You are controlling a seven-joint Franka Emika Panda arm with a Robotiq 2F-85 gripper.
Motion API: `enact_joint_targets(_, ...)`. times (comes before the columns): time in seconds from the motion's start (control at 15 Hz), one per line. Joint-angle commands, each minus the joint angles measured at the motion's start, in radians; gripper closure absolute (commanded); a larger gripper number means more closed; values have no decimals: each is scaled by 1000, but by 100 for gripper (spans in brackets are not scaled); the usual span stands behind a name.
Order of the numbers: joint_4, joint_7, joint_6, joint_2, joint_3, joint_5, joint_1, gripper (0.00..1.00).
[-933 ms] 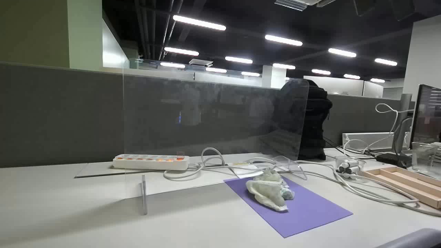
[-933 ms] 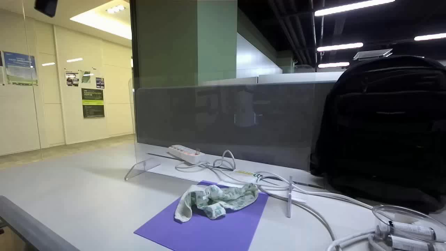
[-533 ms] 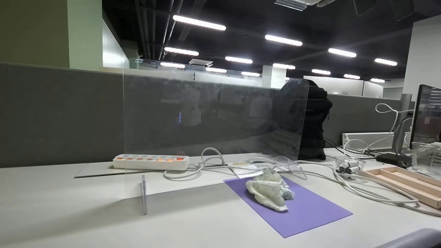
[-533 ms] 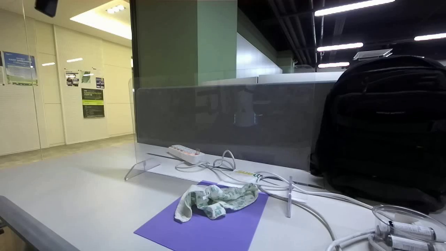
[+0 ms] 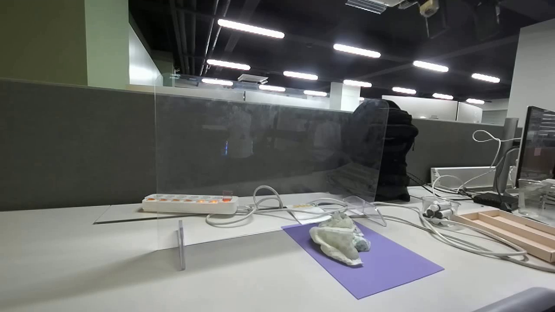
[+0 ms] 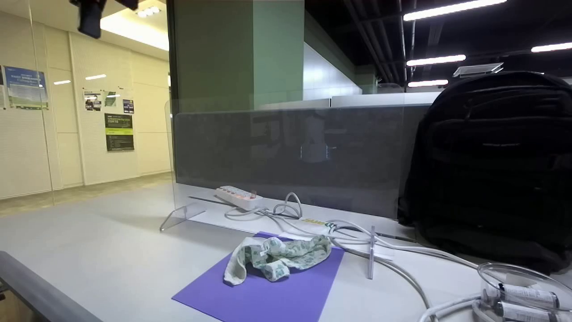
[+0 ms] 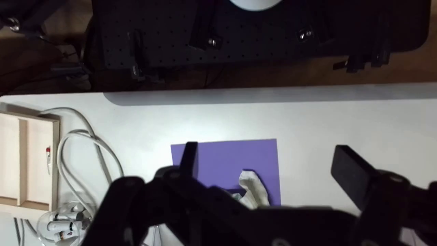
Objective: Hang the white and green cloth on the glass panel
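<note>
Cloth [image 6: 290, 254], off-white with a green pattern, lies crumpled on a flat purple mat [image 5: 390, 268], its folds heaped loosely and one end drooping onto the mat. Just behind, the glass panel [image 5: 269, 147] stands upright on clear feet [image 5: 181, 249], hazy in patches; whether the cloth touches it cannot be told.

Well above the white desk [image 6: 111, 250], the gripper [image 7: 268, 162] has its jaws spread far apart and holds nothing. In the wrist view, part of the mat and a pale end of the cloth lie below the gap, the rest of the cloth hidden by the gripper's dark body. Dark parts of the gripper also show along the top edge in both exterior views.

Beyond the panel sits a power strip [image 5: 190, 206], some of its switches glowing orange. A black backpack [image 6: 491, 179] stands in front of a grey partition [image 5: 69, 147]. Pale cables [image 7: 65, 109] loop over the desk between the mat and a shallow pale tray [image 7: 33, 164] divided into compartments. A slim red-tipped thing [image 7: 48, 159], too small to name, lies in the tray. Near the tray, a clear container [image 6: 489, 279] holds labelled cylinders [image 6: 529, 295].
</note>
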Motion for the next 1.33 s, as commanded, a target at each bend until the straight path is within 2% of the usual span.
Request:
enact_joint_targets(0.0, -85, 55, 197, 17, -30, -25, -33, 0)
enact_joint_targets(0.2, -173, 68, 424, 62, -58, -40, -80, 0)
enact_joint_targets(0.47, -221, 50, 569, 182, -107, -5, -117, 0)
enact_joint_targets(1.0, -168, 67, 705, 444, -143, -6, -157, 0)
enact_joint_targets(1.07, -156, 73, 691, 459, -146, 1, -159, 0)
enact_joint_targets(1.13, -209, 35, 702, 400, -146, -14, -150, 0)
enact_joint_targets(1.27, -188, 41, 703, 439, -150, -11, -153, 0)
